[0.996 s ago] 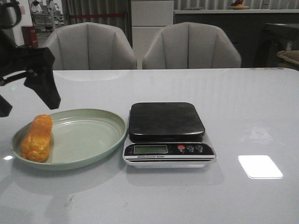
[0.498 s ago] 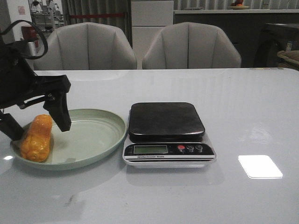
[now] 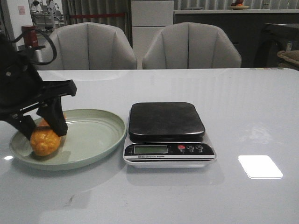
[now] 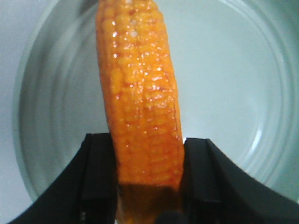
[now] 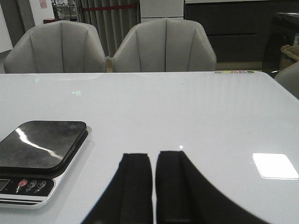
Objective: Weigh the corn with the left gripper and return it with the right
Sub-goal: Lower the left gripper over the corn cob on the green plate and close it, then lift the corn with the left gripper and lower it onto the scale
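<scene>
The orange-yellow corn [image 3: 45,141] is in the pale green plate [image 3: 93,135] at the table's left. My left gripper [image 3: 45,132] reaches down over the plate, one black finger on each side of the cob, shut on it. In the left wrist view the corn [image 4: 140,93] runs away from the gripper [image 4: 148,140], both fingers pressing its near end, with the plate [image 4: 233,70] below. I cannot tell if the corn still touches the plate. My right gripper [image 5: 153,156] is partly open and empty, above bare table to the right of the scale [image 5: 39,144]; it does not show in the front view.
The kitchen scale [image 3: 166,121], with a black platform and a silver front with display and buttons, stands just right of the plate. Two grey chairs [image 3: 191,46] stand behind the table's far edge. A bright light patch [image 3: 259,166] lies on the table at right.
My left gripper has come down over the plate and closed on the corn. The cob has turned from lying lengthwise to showing its end toward the front camera.
</scene>
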